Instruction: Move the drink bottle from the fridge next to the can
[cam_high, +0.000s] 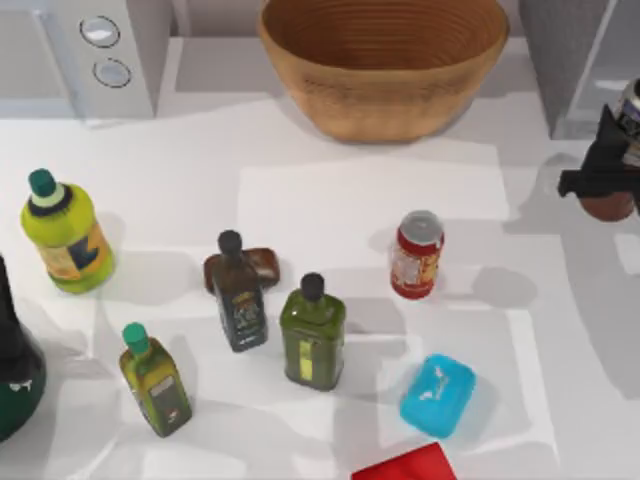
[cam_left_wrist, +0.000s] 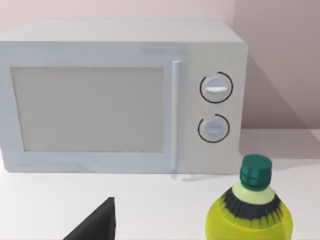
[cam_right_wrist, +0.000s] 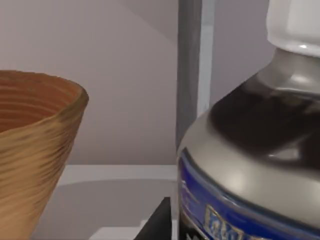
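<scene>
Black fingers of the right gripper (cam_high: 605, 180) sit at the top view's right edge, clamped around the drink bottle (cam_high: 612, 204), whose reddish-brown body shows just under them; the grip looks closed on the bottle, judging by how tightly the bottle crowds the right wrist view, where its white cap (cam_right_wrist: 295, 22), shoulder and blue label band (cam_right_wrist: 240, 210) loom close. The bottle is just in front of the grey fridge (cam_high: 575, 60) at the back right, apparently clear of its opening and well apart from the red can (cam_high: 417, 254), which stands upright toward the middle of the table (cam_high: 330, 200). The bottle is probably fairly heavy with liquid, stiff, and smooth enough to slip, so a hold on the body around the label, below the shoulder, seems safest; tall as it is, it could tip if set down crooked. Bare tabletop lies to the right of the can. A woven basket (cam_high: 385, 65) stands at the back, a blue soap dish (cam_high: 438, 396) in front of the can, and dark-capped olive bottles (cam_high: 313, 332) toward the left. The left gripper (cam_left_wrist: 95, 225) waits at the left side near the yellow-green bottle (cam_high: 66, 231) and the microwave (cam_left_wrist: 120, 97); whether it is open or closed cannot be told.
</scene>
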